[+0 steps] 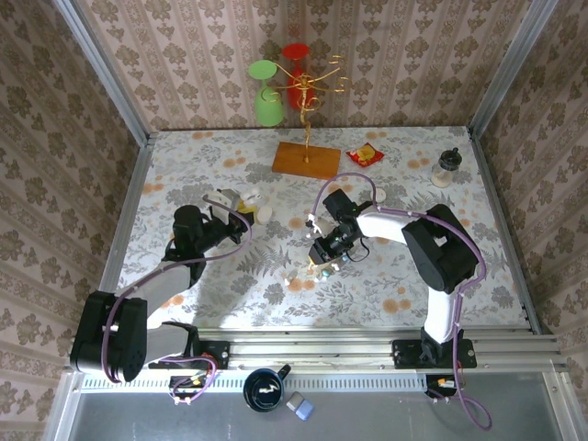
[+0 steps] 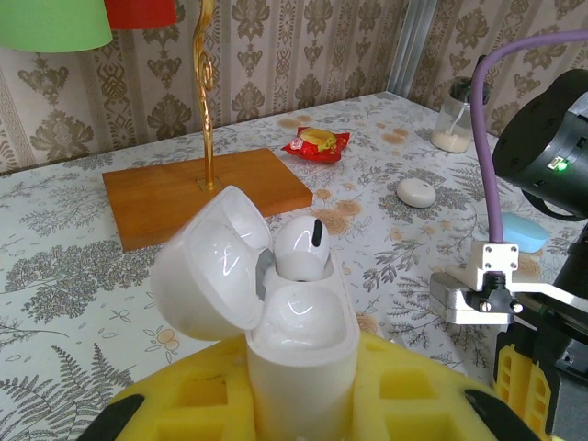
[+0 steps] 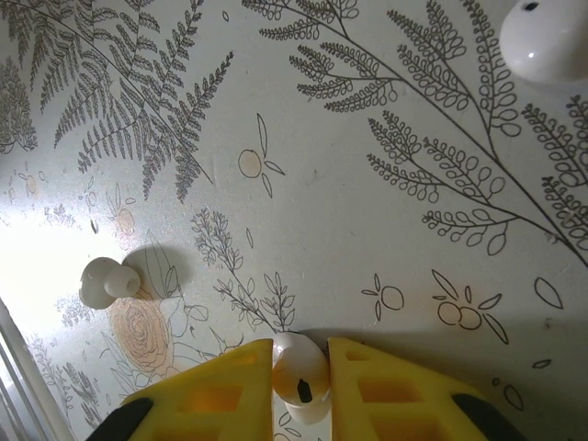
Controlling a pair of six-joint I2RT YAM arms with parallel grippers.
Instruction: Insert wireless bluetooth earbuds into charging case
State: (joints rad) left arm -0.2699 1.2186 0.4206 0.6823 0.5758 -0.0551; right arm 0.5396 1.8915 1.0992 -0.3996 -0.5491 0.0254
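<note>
In the left wrist view the white charging case (image 2: 300,323) stands upright between the yellow fingers of my left gripper (image 2: 303,390), which is shut on it. Its lid (image 2: 204,274) hangs open to the left, and one white earbud (image 2: 301,246) sits in the far slot. My right gripper (image 3: 301,356) is down at the tabletop, about to close on a white earbud (image 3: 299,378) between its yellow pads. A small whitish knob-shaped piece lies loose on the table to the left of it. From above, the left gripper (image 1: 237,209) and right gripper (image 1: 324,265) are about two hand-widths apart.
A wooden base (image 1: 306,159) carries a gold hook stand with a green cup (image 1: 266,94) and a red cup (image 1: 299,57). A red snack packet (image 1: 365,154) and a small jar (image 1: 446,167) lie at the back right. A white pebble case (image 2: 416,192) and a blue case (image 2: 525,230) rest near the right arm.
</note>
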